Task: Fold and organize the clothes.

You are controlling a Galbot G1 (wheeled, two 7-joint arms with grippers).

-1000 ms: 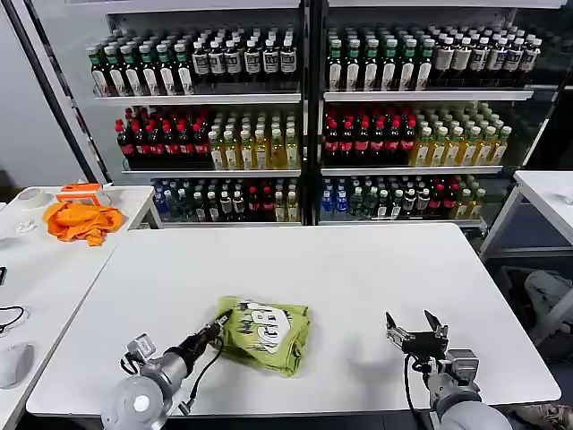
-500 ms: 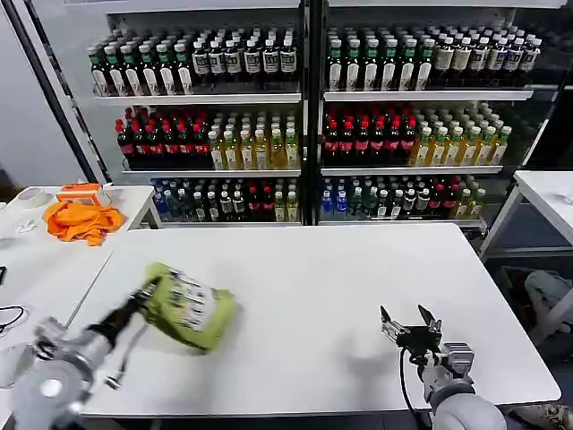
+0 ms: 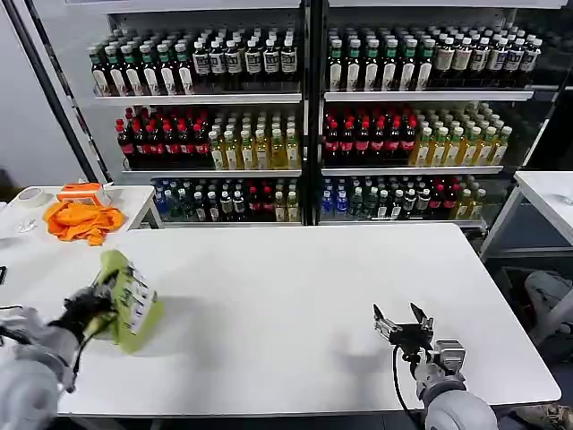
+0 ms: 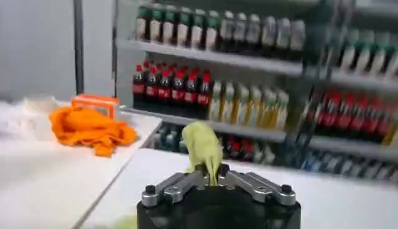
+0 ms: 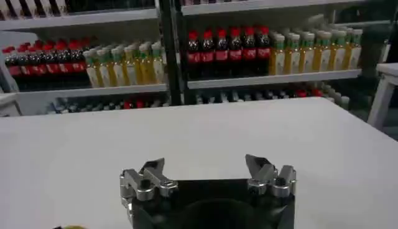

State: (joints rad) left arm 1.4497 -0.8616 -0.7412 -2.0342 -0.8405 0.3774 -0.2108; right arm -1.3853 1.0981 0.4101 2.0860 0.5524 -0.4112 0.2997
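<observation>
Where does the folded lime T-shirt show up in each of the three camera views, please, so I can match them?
Head view: the lime T-shirt is at the white table's left edge, held by the left gripper.
Left wrist view: a bunch of it rises from the shut fingers, mid-picture.
Right wrist view: it is not clearly visible; the open right gripper hangs over bare table.
Shared landmark: the bottle shelves behind the table.

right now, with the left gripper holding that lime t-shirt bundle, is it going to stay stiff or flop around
The T-shirt will probably flop: it looks like soft, creased fabric bunched in the left gripper. It likely weighs little, since a pinch on one tuft carries it. The folds may slip loose when it is set on the table.
</observation>
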